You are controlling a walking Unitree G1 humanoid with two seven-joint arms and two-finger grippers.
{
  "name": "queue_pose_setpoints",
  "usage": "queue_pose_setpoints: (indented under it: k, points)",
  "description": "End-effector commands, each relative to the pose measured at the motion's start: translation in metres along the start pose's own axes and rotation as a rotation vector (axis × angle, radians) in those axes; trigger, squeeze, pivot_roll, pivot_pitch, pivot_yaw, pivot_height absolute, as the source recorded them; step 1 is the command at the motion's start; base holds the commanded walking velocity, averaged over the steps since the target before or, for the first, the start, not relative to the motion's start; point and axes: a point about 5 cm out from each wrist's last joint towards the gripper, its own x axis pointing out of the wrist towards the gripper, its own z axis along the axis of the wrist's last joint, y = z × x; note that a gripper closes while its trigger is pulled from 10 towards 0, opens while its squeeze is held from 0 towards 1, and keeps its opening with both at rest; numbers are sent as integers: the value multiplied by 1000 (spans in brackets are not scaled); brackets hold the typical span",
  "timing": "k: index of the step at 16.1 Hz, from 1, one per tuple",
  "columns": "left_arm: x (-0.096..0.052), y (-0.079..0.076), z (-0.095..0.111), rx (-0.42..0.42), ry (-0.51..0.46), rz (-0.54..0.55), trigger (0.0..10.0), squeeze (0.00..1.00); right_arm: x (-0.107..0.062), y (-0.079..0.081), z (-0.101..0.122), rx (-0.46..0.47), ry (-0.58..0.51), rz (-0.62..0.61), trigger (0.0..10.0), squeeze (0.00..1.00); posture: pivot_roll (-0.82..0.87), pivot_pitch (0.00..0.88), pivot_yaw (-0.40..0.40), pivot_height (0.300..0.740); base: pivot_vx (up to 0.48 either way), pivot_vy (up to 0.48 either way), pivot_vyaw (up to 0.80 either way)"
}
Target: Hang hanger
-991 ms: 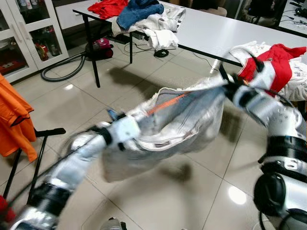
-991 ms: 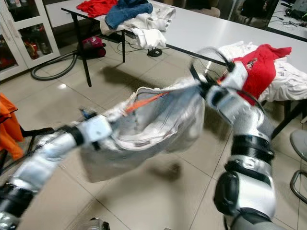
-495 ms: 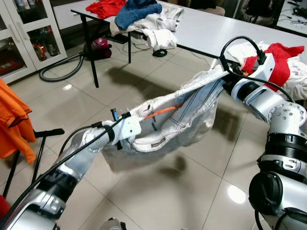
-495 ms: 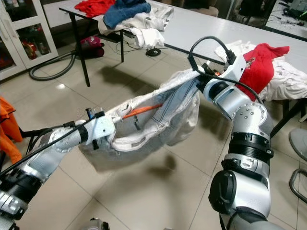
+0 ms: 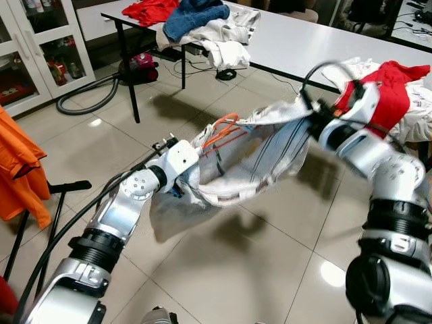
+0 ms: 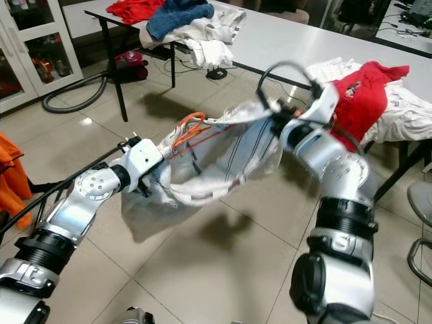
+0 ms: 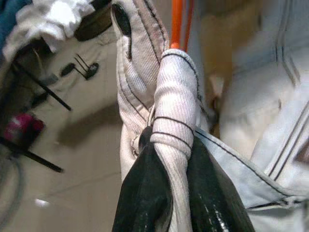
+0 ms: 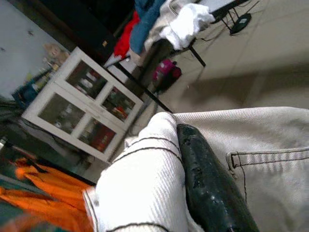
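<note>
Hanger: orange hanger (image 5: pixel 221 129) sat inside the pale trousers (image 5: pixel 250 158), held in the air between both arms over the tiled floor (image 5: pixel 223 270); hook end poked out at the top near the left end effector.
Trousers: whitish denim-like cloth, waistband stretched roughly level from left to right, legs sagging below in a loose pouch.
Left end effector: (image 7: pixel 166 193) black fingers were clamped on a bunched fold of the waistband; orange hanger wire ran just past the grip in the wrist view.
Right end effector: (image 8: pixel 203 179) one black finger (image 8: pixel 207 186) lay pressed against a rolled waistband edge, so it looked closed on the cloth; in the head views it sat at the right end of the garment (image 5: pixel 317 125).
Handling, hanger: judged light, thin and stiff, probably slick plastic or coated wire; free to slide or tip inside the cloth.
Handling, cloth: judged soft and floppy, moderate weight, no shape of its own; seams and waistband are the firm parts.
Where to hold: hook or neck of the hanger for the hang itself; waistband grips only carry the load.
Risk: hanger could slip out if the waistband slackens.
Surroundings: long white worktop (image 5: pixel 317 44) far side with heaps of clothes (image 5: pixel 202 20); red garment (image 5: pixel 398 84) at right; orange garment (image 5: pixel 20 165) on a rack at far left; vacuum hose (image 5: pixel 88 98) on the floor.
Rail: cannot tell which rail was the target.
</note>
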Motion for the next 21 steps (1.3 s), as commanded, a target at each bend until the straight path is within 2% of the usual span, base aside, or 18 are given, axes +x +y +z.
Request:
queue_pose_setpoints:
  k: [1,3,5,7,8,10,12,14,16,18,19,21]
  points:
    - [-4,19,17,-132,-87,40,10000,0,-6,5,5,-67,-42,14,0,0,-147,0,-66,740,0,0,0]
    - [-11,32,19,-210,-116,39,10000,0,-11,2,-2,-99,-41,12,0,0,-147,0,-64,740,0,0,0]
    - [-21,45,27,-276,-179,13,10000,0,-19,-12,-14,-218,-15,-28,0,0,-148,0,-63,740,0,0,0]
    - [-37,68,46,-350,-305,4,10000,0,-29,-37,-33,-330,17,-88,0,0,-147,0,-65,740,0,0,0]
    - [-41,71,50,-365,-333,-6,10000,0,-30,-42,-40,-359,32,-92,0,0,-145,0,-65,740,0,0,0]
    - [-49,76,65,-416,-436,-59,10000,0,-34,-62,-70,-485,115,-105,0,0,-136,0,-64,740,0,0,0]
    - [-55,74,81,-461,-530,-139,10000,0,-34,-68,-91,-587,164,-48,0,0,-132,0,-63,740,0,0,0]
    - [-56,70,90,-512,-564,-191,10000,0,-30,-61,-104,-679,182,35,0,0,-128,0,-60,740,0,0,0]
    - [-59,56,90,-480,-547,-295,10000,0,-24,-50,-109,-759,162,112,0,0,-130,0,-58,740,0,0,0]
    - [-66,47,93,-479,-565,-388,10000,0,-20,-50,-113,-862,169,125,0,0,-131,0,-60,740,0,0,0]
    - [-69,45,93,-470,-569,-427,10000,0,-19,-50,-113,-880,168,123,0,0,-129,0,-62,740,0,0,0]
    - [-85,37,89,-433,-545,-561,10000,0,-18,-56,-111,-941,160,112,0,0,-125,0,-67,740,0,0,0]
